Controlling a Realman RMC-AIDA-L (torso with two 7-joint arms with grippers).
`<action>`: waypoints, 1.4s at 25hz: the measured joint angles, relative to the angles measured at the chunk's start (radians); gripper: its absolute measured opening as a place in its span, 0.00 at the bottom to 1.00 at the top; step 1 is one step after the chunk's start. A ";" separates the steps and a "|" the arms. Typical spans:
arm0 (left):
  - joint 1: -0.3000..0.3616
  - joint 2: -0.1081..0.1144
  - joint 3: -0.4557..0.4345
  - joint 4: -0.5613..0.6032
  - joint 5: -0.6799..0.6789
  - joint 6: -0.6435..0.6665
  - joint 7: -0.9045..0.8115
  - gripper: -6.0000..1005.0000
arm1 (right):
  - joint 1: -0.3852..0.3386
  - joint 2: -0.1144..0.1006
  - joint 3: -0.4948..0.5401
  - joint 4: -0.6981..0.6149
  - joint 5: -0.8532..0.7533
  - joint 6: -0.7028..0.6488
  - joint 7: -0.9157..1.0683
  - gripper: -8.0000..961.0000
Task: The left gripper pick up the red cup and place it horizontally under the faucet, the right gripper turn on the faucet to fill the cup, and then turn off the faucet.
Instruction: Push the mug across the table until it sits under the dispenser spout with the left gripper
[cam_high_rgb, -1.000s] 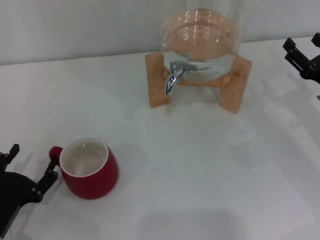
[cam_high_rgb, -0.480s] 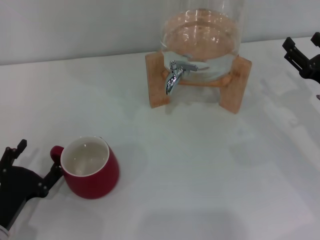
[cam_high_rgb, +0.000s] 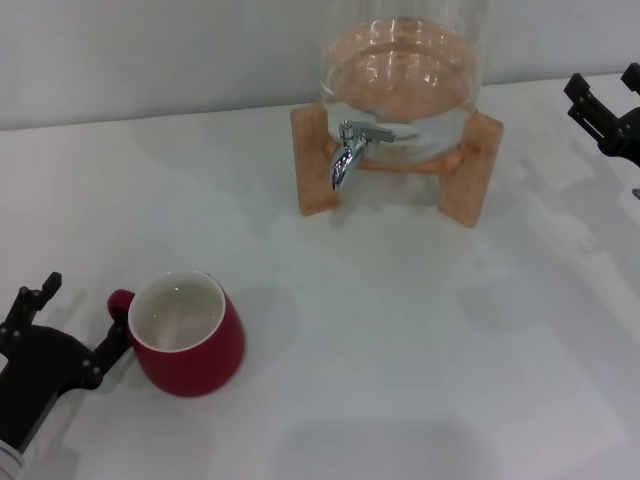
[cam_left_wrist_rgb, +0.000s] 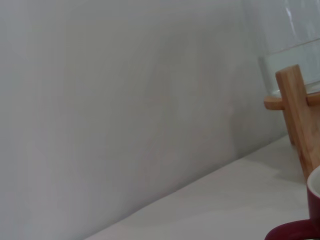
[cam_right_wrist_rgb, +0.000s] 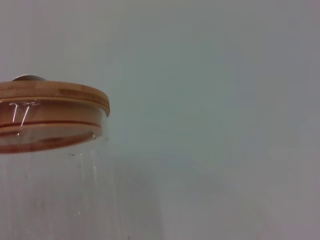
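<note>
The red cup (cam_high_rgb: 190, 346) stands upright on the white table at the near left, white inside, its handle (cam_high_rgb: 120, 301) turned toward my left gripper (cam_high_rgb: 72, 322). That gripper is open, one finger (cam_high_rgb: 112, 344) touching the cup's side just under the handle and the other (cam_high_rgb: 34, 297) farther left. A sliver of the red cup (cam_left_wrist_rgb: 295, 232) shows in the left wrist view. The chrome faucet (cam_high_rgb: 349, 150) sticks out of the glass jar (cam_high_rgb: 400, 75) at the back, spout down, nothing under it. My right gripper (cam_high_rgb: 606, 100) hangs open at the far right edge.
The jar rests on a wooden stand (cam_high_rgb: 315, 160) with a second leg (cam_high_rgb: 468, 170) at the right. The jar's wooden lid (cam_right_wrist_rgb: 50, 95) shows at the upper left of the right wrist view. A grey wall runs behind the table (cam_high_rgb: 400, 350).
My left gripper has moved right against the cup's handle side. The cup has shifted slightly to the right. The right arm has not moved.
</note>
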 joint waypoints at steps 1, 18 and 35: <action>0.000 0.000 0.000 0.000 0.001 -0.001 0.000 0.86 | 0.000 0.000 0.000 0.000 0.000 0.000 0.000 0.90; 0.001 -0.003 0.002 0.003 0.012 -0.009 -0.002 0.86 | -0.004 0.000 0.000 0.000 0.000 0.000 -0.002 0.90; 0.000 -0.003 0.009 0.006 0.012 -0.009 -0.003 0.51 | -0.006 0.000 -0.002 0.000 -0.002 -0.003 0.001 0.90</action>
